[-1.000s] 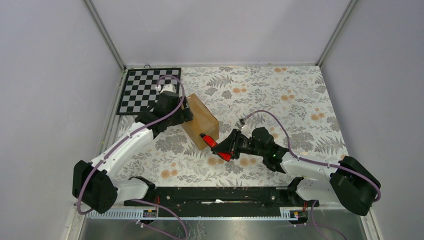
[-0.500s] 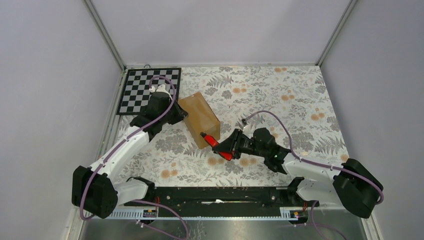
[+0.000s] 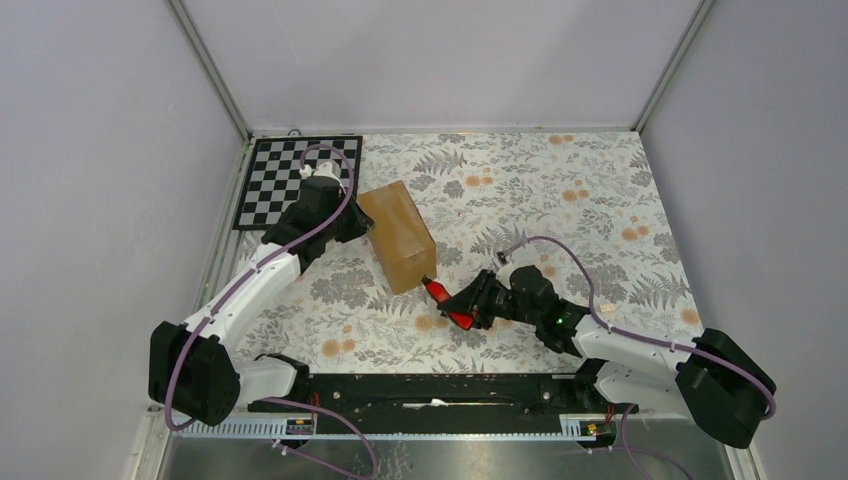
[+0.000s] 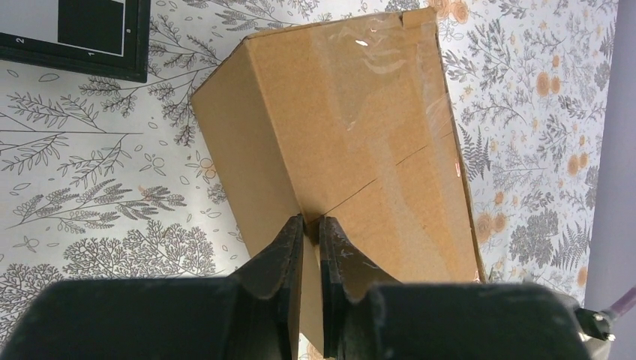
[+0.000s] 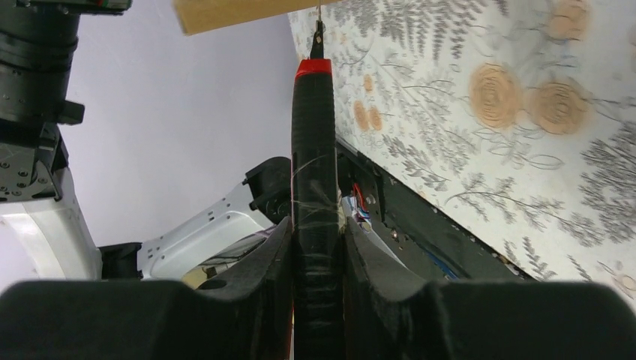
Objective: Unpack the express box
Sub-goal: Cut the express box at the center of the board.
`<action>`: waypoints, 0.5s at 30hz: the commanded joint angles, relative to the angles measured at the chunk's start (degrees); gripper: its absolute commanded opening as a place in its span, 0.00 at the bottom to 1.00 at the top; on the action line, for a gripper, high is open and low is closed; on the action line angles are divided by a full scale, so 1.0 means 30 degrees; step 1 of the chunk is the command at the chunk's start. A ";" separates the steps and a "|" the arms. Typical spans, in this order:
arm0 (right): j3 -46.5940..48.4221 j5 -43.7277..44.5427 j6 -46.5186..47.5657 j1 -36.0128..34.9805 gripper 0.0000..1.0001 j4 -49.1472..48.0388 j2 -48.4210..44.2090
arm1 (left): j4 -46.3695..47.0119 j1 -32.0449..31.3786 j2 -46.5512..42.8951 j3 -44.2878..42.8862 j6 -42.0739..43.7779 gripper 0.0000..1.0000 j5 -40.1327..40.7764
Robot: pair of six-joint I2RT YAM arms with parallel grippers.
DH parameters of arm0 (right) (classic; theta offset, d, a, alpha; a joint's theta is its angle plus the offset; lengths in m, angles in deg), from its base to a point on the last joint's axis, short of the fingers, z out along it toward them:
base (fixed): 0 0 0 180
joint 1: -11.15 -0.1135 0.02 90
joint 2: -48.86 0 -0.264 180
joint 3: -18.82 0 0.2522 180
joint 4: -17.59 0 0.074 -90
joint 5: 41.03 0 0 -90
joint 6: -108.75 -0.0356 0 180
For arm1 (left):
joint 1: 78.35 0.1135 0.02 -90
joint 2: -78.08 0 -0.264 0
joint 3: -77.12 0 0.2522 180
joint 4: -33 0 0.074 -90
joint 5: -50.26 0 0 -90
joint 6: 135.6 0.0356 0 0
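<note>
The express box (image 3: 398,238), a plain brown taped carton, lies at an angle on the floral table left of centre. In the left wrist view its taped top (image 4: 360,142) shows a thin slit running across it. My left gripper (image 3: 353,216) is at the box's far left edge, its fingers (image 4: 289,247) pinched shut on a thin cardboard edge. My right gripper (image 3: 472,308) is shut on the red and black cutter (image 3: 447,302). The cutter (image 5: 313,150) points its blade tip at the box's near corner (image 5: 225,11).
A black and white chessboard (image 3: 285,180) lies at the far left, just behind the left arm; its corner (image 4: 75,30) shows in the left wrist view. The black base rail (image 3: 430,390) runs along the near edge. Grey walls close in the sides.
My left gripper went from open to shut on the box's edge, and the box turned slightly. My right gripper lowered the cutter a little at the box's near corner.
</note>
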 commanded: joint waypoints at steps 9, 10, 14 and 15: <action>0.4227 -0.3040 0.2221 -0.0271 0.00 -0.1746 0.2246 | -0.3690 -0.0353 0.0312 -0.0866 0.0931 0.09 -0.0404; 0.4254 -0.3077 0.2103 -0.0278 0.00 -0.1921 0.2363 | -0.3730 -0.0411 0.0301 -0.0913 0.0925 0.09 -0.0360; 0.4237 -0.3322 0.1655 -0.0256 0.00 -0.2679 0.2755 | -0.3921 -0.0636 0.0275 -0.1048 0.0921 0.09 -0.0240; 0.4252 -0.3394 0.1513 -0.0276 0.00 -0.2910 0.2815 | -0.3928 -0.0688 0.0275 -0.1075 0.0894 0.09 -0.0234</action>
